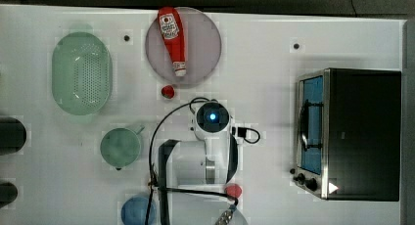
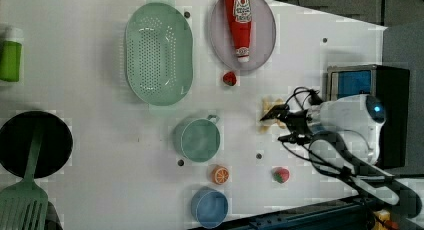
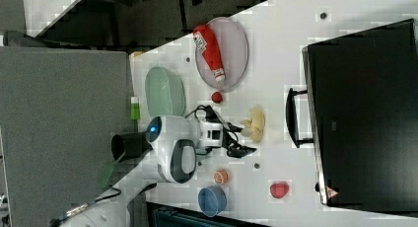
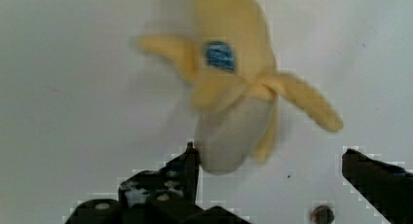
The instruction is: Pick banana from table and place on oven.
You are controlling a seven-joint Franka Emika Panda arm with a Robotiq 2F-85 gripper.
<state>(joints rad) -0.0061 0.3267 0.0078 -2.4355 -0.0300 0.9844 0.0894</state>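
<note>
Hand (image 4: 268, 170) wide open above soft, light, pale yellow half-peeled toy banana (image 4: 238, 87) on white tabletop (image 4: 73, 112); best gripped across stiff mid-body, avoiding floppy peel flaps.

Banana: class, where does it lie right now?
In the right view the banana lies on the table, between the open end effector and the oven, below the strawberry.

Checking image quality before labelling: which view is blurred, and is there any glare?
Wrist view: the banana is soft and smeared, the open gripper dark at the frame edge. Top view: the oven top is near black, its glass door bright blue; no strong glare on the table.
</note>
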